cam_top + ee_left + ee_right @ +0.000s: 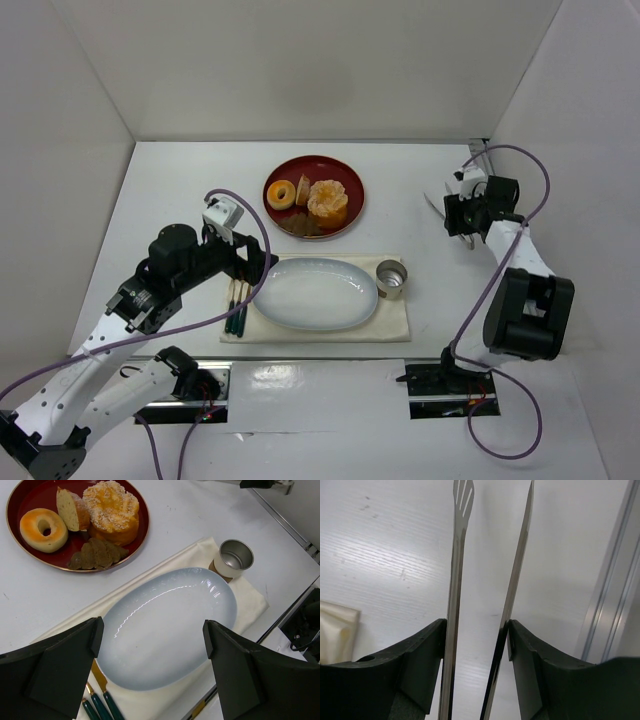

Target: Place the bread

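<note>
The bread [281, 192], a golden ring with a centre hole, lies at the left of a red round plate [352, 180]; it also shows in the left wrist view [44, 529]. My left gripper [257, 264] is open and empty, hovering over the left end of a pale blue oval plate [315, 293], below and left of the bread; in its own view the gripper [150, 640] frames that plate [165, 625]. My right gripper [462, 215] is far to the right, and in its own view [476, 630] it is shut on metal tongs [457, 555] that point at the bare table.
On the red plate [15, 500] are also a lumpy orange mound [111, 510], a tan slice [67, 509] and dark pieces [97, 555]. A metal cup [392, 279] stands right of the oval plate on a cream cloth [395, 325]. Green-handled cutlery [236, 305] lies at its left.
</note>
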